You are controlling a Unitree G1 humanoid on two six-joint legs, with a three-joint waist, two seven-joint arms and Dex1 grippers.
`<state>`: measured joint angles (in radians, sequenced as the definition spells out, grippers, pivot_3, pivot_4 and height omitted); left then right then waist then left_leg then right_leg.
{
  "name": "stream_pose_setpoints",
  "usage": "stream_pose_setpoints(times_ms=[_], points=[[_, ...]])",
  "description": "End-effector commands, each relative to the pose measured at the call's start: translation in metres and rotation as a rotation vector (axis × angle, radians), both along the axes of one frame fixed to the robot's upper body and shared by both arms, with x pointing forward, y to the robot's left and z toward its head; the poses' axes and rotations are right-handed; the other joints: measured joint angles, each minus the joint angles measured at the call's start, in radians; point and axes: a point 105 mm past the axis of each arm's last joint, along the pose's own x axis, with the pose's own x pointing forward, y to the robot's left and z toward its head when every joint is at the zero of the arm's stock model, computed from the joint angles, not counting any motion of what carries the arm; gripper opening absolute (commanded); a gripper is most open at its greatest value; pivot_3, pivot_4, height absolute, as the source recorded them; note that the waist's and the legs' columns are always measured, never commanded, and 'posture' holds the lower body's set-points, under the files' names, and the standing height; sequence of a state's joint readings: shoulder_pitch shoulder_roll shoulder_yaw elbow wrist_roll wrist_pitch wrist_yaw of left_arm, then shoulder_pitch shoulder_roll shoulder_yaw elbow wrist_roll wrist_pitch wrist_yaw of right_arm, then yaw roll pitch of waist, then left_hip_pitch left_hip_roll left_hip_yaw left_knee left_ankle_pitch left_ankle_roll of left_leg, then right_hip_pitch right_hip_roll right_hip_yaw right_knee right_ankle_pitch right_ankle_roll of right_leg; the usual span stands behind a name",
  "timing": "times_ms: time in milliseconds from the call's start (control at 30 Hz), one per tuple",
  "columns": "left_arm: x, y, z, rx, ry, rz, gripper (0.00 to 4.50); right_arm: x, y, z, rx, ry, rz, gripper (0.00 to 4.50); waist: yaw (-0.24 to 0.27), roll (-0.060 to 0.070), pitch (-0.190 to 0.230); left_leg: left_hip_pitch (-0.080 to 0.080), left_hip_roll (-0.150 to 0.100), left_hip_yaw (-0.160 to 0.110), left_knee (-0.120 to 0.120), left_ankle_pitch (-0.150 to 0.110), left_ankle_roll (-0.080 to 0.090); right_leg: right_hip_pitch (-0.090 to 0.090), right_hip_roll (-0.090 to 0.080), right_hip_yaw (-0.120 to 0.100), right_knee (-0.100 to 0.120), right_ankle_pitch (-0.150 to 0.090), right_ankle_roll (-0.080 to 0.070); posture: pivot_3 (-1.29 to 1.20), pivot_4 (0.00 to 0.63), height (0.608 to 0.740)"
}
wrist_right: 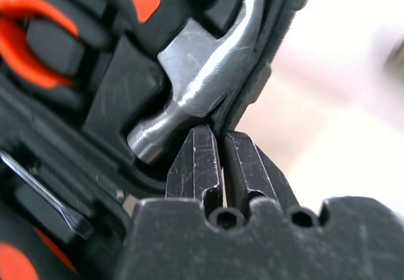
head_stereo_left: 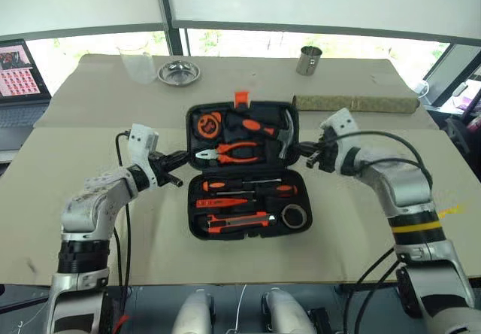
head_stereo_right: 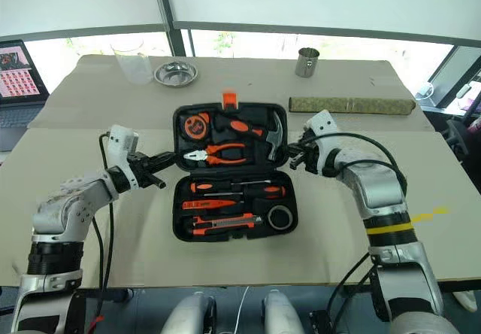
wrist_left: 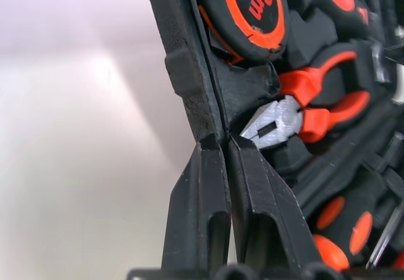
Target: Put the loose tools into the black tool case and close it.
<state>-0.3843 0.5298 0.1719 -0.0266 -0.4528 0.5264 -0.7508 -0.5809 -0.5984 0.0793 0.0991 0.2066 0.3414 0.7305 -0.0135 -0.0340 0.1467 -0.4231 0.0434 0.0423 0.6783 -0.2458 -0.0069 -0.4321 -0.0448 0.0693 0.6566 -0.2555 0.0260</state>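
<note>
Head pair looking forward and down over the bench, near-identical overlap; wrist cameras pressed close against opposite edges of the black tool case (shared with head views)

Black case, orange tools

The case is black with an orange latch; screwdrivers, knife and pliers are orange and black, the hammer silver, the table beige.

An open tool case lies mid-table. Its far half holds a tape measure, pliers and a hammer; its near half holds screwdrivers, a utility knife and, at right, a tape roll. Behind it stand a dish and a cup.
</note>
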Motion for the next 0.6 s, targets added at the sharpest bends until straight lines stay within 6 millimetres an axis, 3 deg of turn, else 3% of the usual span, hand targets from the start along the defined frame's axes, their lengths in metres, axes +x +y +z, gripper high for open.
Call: stream_pose_setpoints(times_ms=[33,133,200,300,433,533,600], points=[[-0.016,0.009,0.013,0.210,-0.299,-0.047,0.00,-0.024,0.006,-0.004,-0.173,-0.271,0.142,0.05,-0.001,0.000,0.000,0.000,0.000,0.000,0.000,-0.001,0.000,0.000,0.000,0.000,0.000,0.000,0.000,0.00,0.150,0.740],[-0.021,0.011,-0.001,0.321,-0.388,-0.052,0.00,-0.029,0.000,-0.023,-0.249,-0.344,0.149,0.05,-0.001,0.000,0.000,-0.001,0.001,0.003,0.000,-0.002,0.000,-0.002,-0.001,0.001,-0.001,0.000,0.000,0.00,0.150,0.740],[-0.035,0.006,-0.019,0.418,-0.462,-0.122,0.00,-0.035,-0.008,-0.038,-0.374,-0.459,0.157,0.05,-0.001,0.000,0.000,0.001,0.001,0.004,0.000,-0.002,0.001,-0.001,-0.001,0.001,-0.002,0.000,0.000,0.00,0.150,0.740],[-0.053,0.002,-0.040,0.462,-0.454,-0.212,0.00,-0.039,-0.023,-0.056,-0.403,-0.457,0.135,0.05,-0.001,0.000,0.000,0.011,0.001,0.006,-0.002,-0.004,0.004,0.010,-0.001,0.001,-0.009,0.000,0.000,0.00,0.150,0.740],[-0.069,0.016,-0.053,0.473,-0.398,-0.213,1.47,-0.052,-0.030,-0.062,-0.441,-0.461,0.206,1.42,0.002,0.000,-0.001,0.025,0.002,0.008,-0.002,-0.004,0.005,0.025,-0.002,0.001,-0.010,0.000,0.001,0.00,0.150,0.740],[-0.072,0.027,-0.056,0.468,-0.357,-0.180,2.56,-0.054,-0.038,-0.059,-0.435,-0.457,0.185,2.42,-0.001,0.000,-0.001,0.027,0.004,0.008,-0.001,-0.005,0.006,0.026,-0.001,0.002,-0.010,-0.001,0.001,0.00,0.150,0.740],[-0.071,0.038,-0.054,0.459,-0.316,-0.153,2.90,-0.058,-0.048,-0.056,-0.421,-0.429,0.172,3.11,-0.003,0.000,-0.001,0.028,0.004,0.009,-0.001,-0.005,0.006,0.027,0.000,0.003,-0.009,0.000,0.000,0.00,0.150,0.740]])
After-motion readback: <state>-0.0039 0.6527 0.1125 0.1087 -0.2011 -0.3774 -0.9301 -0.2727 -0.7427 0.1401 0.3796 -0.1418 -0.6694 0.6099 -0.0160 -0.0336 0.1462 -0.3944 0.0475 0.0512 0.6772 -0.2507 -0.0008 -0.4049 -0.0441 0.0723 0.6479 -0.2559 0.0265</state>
